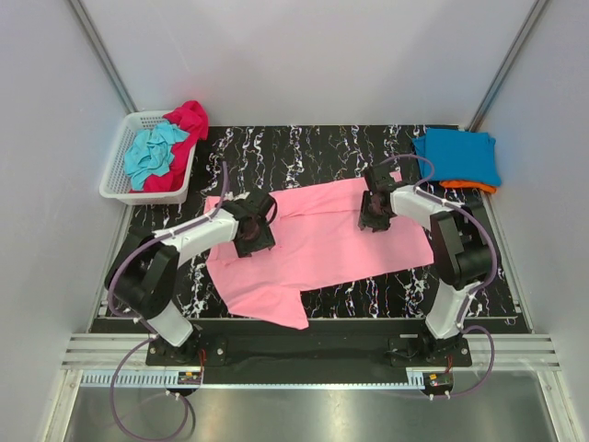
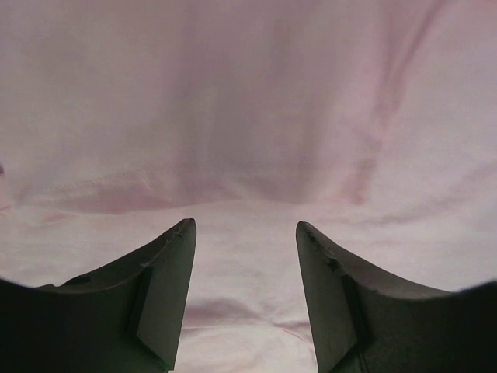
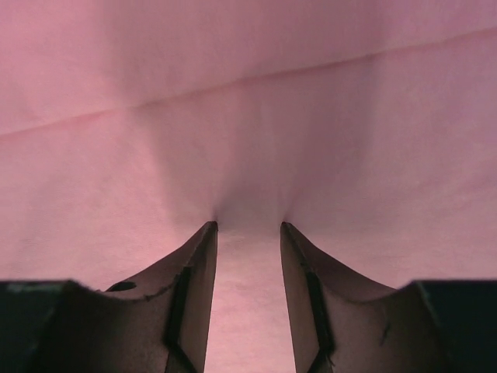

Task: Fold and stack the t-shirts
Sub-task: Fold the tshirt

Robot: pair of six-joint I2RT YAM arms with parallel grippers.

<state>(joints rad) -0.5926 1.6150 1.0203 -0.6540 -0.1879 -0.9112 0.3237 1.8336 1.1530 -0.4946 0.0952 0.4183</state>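
A light pink t-shirt (image 1: 324, 247) lies spread across the black marbled mat (image 1: 304, 147), with a fold along its upper part and one corner hanging toward the near edge. My left gripper (image 1: 250, 236) hovers over the shirt's left part, and in the left wrist view it (image 2: 245, 227) is open, with only pink cloth (image 2: 248, 116) below the jaws. My right gripper (image 1: 375, 215) is at the shirt's upper right. In the right wrist view it (image 3: 248, 225) is open, tips dimpling the pink cloth (image 3: 248, 93). A folded blue t-shirt (image 1: 457, 155) lies on an orange one (image 1: 471, 187).
A white slatted basket (image 1: 119, 166) stands at the back left, holding a teal t-shirt (image 1: 155, 154) and a magenta-red one (image 1: 189, 120). The folded stack is at the mat's back right corner. Grey walls close in on both sides.
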